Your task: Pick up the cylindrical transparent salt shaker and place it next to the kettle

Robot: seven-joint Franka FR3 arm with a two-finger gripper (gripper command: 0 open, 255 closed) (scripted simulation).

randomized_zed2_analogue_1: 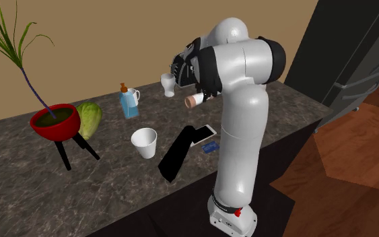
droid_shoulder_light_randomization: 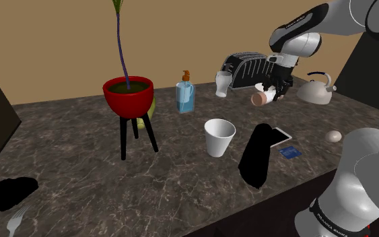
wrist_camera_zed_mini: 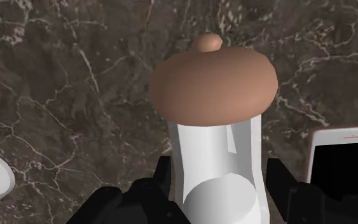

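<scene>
The salt shaker (droid_shoulder_light_randomization: 259, 98) has a white body and a rounded brown cap. It hangs above the dark marble counter (droid_shoulder_light_randomization: 147, 175), tipped on its side with the cap toward the shoulder view's left. My black gripper (droid_shoulder_light_randomization: 270, 93) is shut on its body. In the wrist view the shaker (wrist_camera_zed_mini: 215, 121) sits clasped between the two fingers (wrist_camera_zed_mini: 160, 181), cap pointing away from the hand. The pale kettle (droid_shoulder_light_randomization: 316, 89) stands on the counter just beyond, toward the shoulder view's right. In the second exterior view the shaker (randomized_zed2_analogue_1: 193, 101) sticks out of the gripper (randomized_zed2_analogue_1: 205, 97) in front of the arm.
A toaster (droid_shoulder_light_randomization: 248, 67) and a small glass (droid_shoulder_light_randomization: 223, 82) stand behind the gripper. Below it lie a phone (droid_shoulder_light_randomization: 279, 137), a black cloth (droid_shoulder_light_randomization: 258, 156), a blue card (droid_shoulder_light_randomization: 289, 152) and a white cup (droid_shoulder_light_randomization: 219, 137). An egg (droid_shoulder_light_randomization: 334, 136), a soap bottle (droid_shoulder_light_randomization: 185, 94) and a red plant pot (droid_shoulder_light_randomization: 128, 94) also stand there.
</scene>
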